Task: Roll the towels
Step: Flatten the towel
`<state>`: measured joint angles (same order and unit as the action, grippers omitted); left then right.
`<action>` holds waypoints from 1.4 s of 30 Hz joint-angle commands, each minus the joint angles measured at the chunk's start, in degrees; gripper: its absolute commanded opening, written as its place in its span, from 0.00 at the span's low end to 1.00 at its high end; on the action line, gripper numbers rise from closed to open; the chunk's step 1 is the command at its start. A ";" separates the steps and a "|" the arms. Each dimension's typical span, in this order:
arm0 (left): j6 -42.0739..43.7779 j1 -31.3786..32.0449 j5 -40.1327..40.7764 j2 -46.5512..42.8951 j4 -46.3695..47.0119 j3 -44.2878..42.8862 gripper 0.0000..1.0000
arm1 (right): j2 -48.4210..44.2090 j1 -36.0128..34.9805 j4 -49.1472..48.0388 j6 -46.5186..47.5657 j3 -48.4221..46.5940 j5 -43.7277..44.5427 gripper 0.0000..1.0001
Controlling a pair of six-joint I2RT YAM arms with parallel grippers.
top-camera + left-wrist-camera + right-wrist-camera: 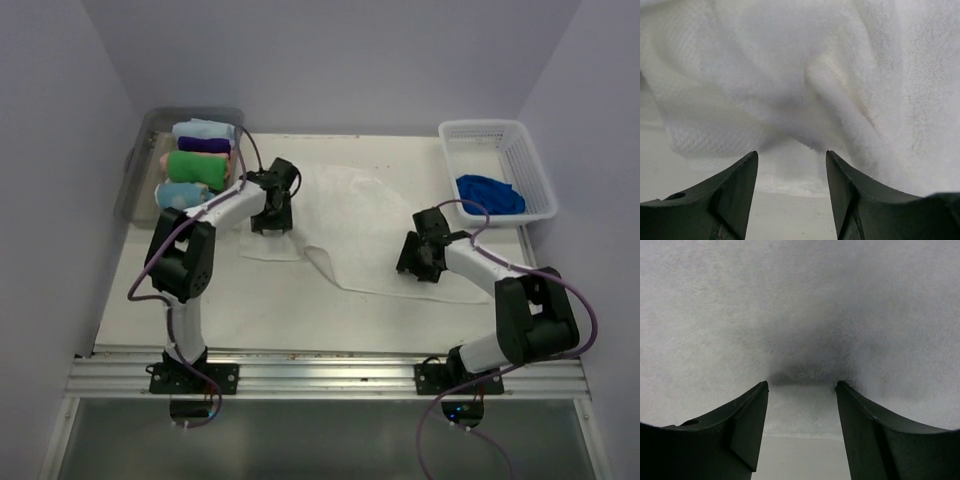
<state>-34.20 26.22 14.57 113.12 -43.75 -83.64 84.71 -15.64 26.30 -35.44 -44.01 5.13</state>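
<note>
The large white towel (372,215) lies spread and rumpled across the middle of the table. My left gripper (270,216) stands at its left edge. In the left wrist view this gripper (791,155) is open, and a bunched fold of the white towel (805,75) rises just beyond its tips. My right gripper (420,260) is at the towel's near right edge. It (801,384) is also open, tips pressed against the flat terry of the white towel (800,305), with the towel's edge lying between the fingers. The royal blue towel (490,192) sits crumpled in the white basket.
A white slatted basket (528,150) stands at the back right. At the back left, a clear bin (135,170) holds several rolled towels, among them a green one (200,165). An aluminium rail (320,372) runs along the near table edge.
</note>
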 commanded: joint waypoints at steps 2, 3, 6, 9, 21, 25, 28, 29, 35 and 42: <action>2.47 -1.25 3.54 -9.38 -4.15 -2.51 0.61 | -4.98 0.17 1.82 -2.53 2.88 0.14 0.61; 2.03 -1.60 3.02 -10.98 -4.41 -1.28 0.61 | -6.29 0.17 2.26 -2.44 2.53 0.58 0.62; -0.16 -3.71 0.91 -17.31 -3.72 5.57 0.60 | -8.59 0.17 3.75 -1.48 0.60 1.82 0.63; -3.24 -7.23 -0.15 -21.35 -0.82 14.45 0.49 | -8.68 0.08 4.37 -0.42 -1.16 1.21 0.63; -13.00 -12.24 -5.96 -24.18 6.74 29.58 0.66 | -11.40 0.17 5.78 0.20 -0.12 0.32 0.63; -15.11 -12.24 -7.08 -22.07 8.41 31.16 0.64 | -12.90 0.08 6.04 -0.07 0.68 0.15 0.64; -15.81 -12.24 -8.15 -21.54 11.66 33.36 0.63 | -13.43 0.17 6.30 -0.24 1.03 0.24 0.64; -16.16 -12.24 -8.06 -21.45 12.62 34.06 0.63 | -13.51 0.17 6.22 -0.24 1.12 0.24 0.64; -17.22 -12.24 -5.34 -22.16 15.97 36.26 0.62 | -13.16 0.17 6.21 -0.15 1.12 0.24 0.64; -17.40 -12.24 -4.81 -19.43 14.92 35.56 0.20 | -13.95 0.17 6.83 -0.68 1.21 0.32 0.64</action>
<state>-50.37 14.24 9.10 90.59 -31.86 -49.41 72.58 -15.64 32.42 -35.90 -42.83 5.02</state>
